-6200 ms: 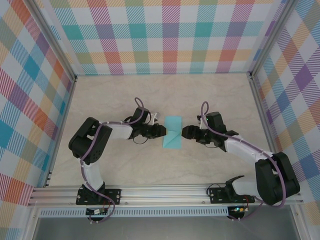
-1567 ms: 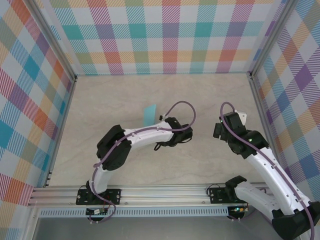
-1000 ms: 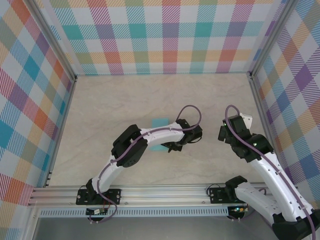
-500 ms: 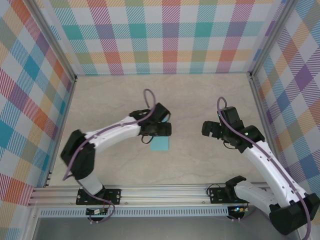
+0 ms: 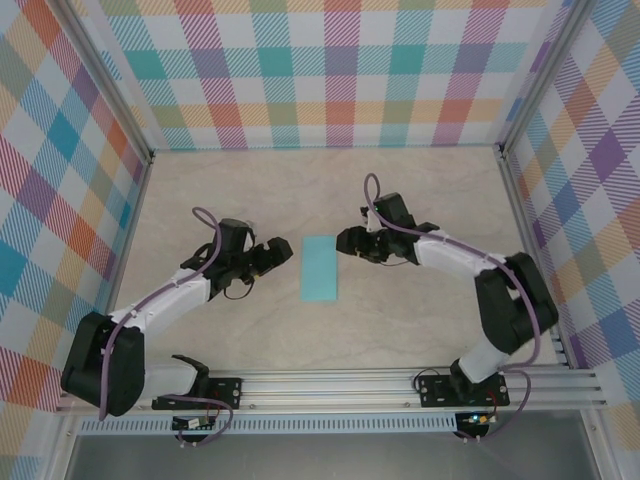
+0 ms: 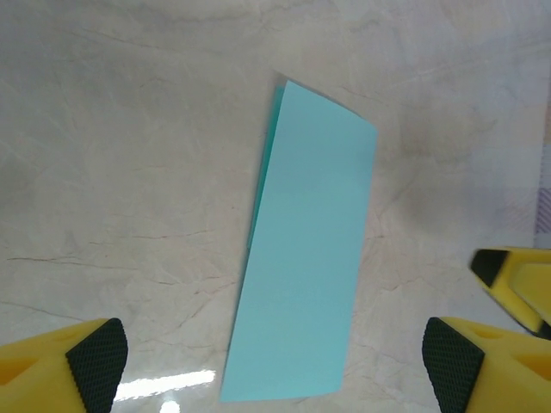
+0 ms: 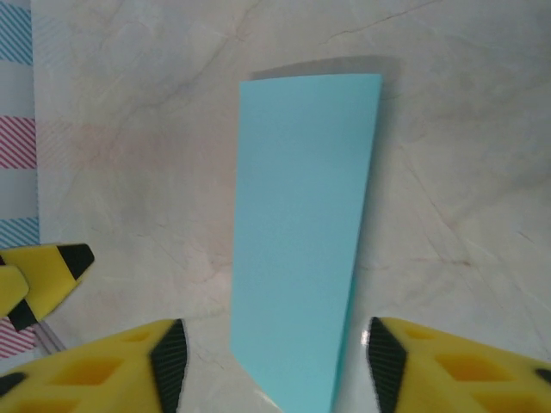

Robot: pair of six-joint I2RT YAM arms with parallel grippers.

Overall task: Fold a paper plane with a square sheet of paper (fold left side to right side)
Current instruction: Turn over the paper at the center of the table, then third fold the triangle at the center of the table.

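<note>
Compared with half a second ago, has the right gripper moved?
Yes. The right gripper has swung left, away from the right side wall, and now sits just right of the folded turquoise paper.

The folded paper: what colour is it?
The paper is plain turquoise; left wrist view shows it best.

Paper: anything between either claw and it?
Nothing visible. The paper lies folded flat on the table, with the left claw and right claw flanking it, just bare surface between.
</note>
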